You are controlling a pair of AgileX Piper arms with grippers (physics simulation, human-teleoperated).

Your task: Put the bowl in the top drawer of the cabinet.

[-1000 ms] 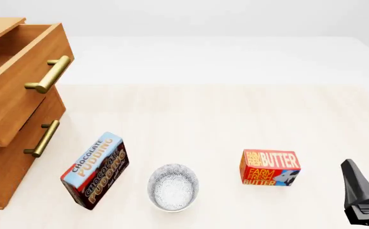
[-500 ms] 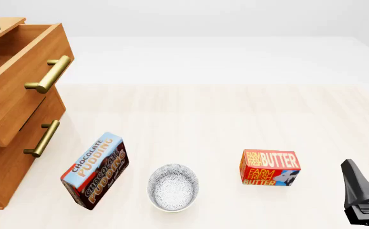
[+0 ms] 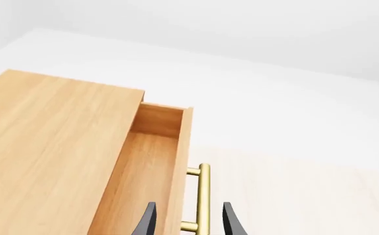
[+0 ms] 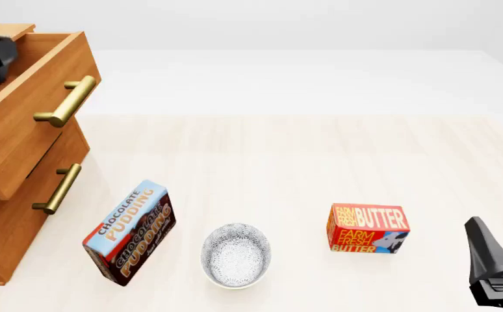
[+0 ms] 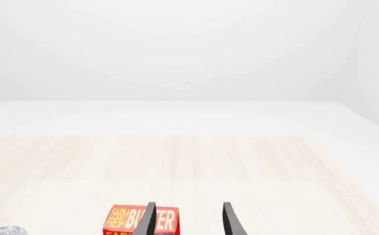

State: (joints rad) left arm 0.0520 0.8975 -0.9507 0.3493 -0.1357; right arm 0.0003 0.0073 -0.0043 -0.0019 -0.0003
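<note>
Pale wood table (image 4: 321, 162) under plain white walls; simulator render.

Cabinet (image 4: 9, 214): at 9 o'clock on the table, two stacked drawers with brass bar handles. Top drawer (image 4: 35, 110): pulled out, interior bare in the left wrist view.

Bowl (image 4: 236, 255): at 6 o'clock, upright on the table, untouched, between the pudding box (image 4: 130, 232) at 7 o'clock and the butter box (image 4: 367, 228) at 5 o'clock, apart from both.

Left gripper (image 3: 188, 219): above the cabinet, fingers spread to either side of the drawer handle (image 3: 202, 196), nothing held.

Right gripper (image 5: 188, 219): near 4 o'clock, fingers apart, nothing held, pointed over the butter box.

Step in hand, by judgement: drawer stands open, bowl pickup not yet begun. Advice: approach from above, one finger inside the rim and one outside, at the side facing away from the pudding box; clamp firmly, since glazed ceramic likely slips; lift straight, keep level, clear the drawer front before lowering.
</note>
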